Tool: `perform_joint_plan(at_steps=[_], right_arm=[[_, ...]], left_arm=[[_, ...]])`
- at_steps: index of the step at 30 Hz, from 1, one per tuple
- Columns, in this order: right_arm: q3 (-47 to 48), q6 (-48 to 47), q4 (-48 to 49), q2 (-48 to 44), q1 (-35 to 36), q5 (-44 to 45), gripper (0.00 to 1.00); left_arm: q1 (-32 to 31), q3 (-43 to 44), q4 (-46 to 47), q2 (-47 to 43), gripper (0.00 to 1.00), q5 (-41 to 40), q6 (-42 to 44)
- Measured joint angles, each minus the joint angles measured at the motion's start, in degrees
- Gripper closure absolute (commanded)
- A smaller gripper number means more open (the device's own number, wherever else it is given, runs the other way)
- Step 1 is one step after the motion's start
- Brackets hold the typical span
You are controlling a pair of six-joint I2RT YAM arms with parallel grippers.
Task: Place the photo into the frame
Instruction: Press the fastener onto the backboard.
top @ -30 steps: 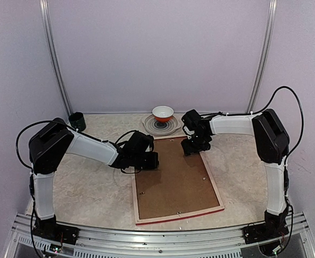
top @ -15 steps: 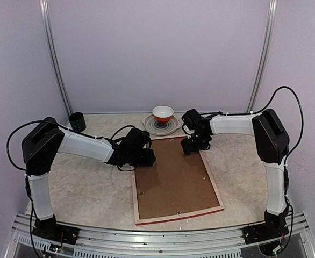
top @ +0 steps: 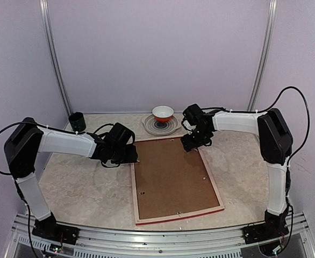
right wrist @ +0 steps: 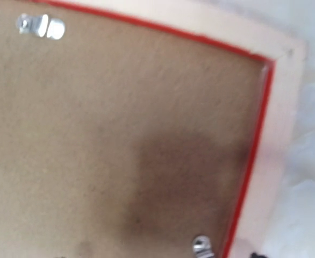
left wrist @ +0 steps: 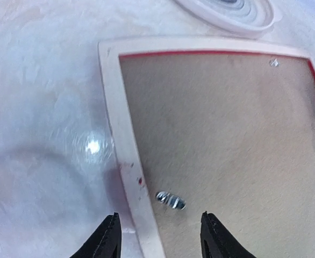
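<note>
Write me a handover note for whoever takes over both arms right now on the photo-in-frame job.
Left hand: open, empty, fingertips either side of the frame left rail, near a metal tab.
Right hand: over the frame's far right corner; open.
The frame lies face down on the table with the brown backing board seated in its back.
The photo shows in no view; whether it is under the board cannot be told.
Left: confirm the photo is inside, check the tabs.

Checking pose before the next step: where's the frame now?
Top view: the frame lies back side up, centre and slightly right, its far edge just short of the plate holding the bowl.
</note>
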Motion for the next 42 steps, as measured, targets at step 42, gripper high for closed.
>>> perform_joint_plan(at_steps=[42], right_arm=[[-3.3,-3.0,3.0,0.9,-6.9,-3.4,0.32]], left_arm=[[-4.2,-7.9,-0.3,0.0,0.54,3.7,-4.4]])
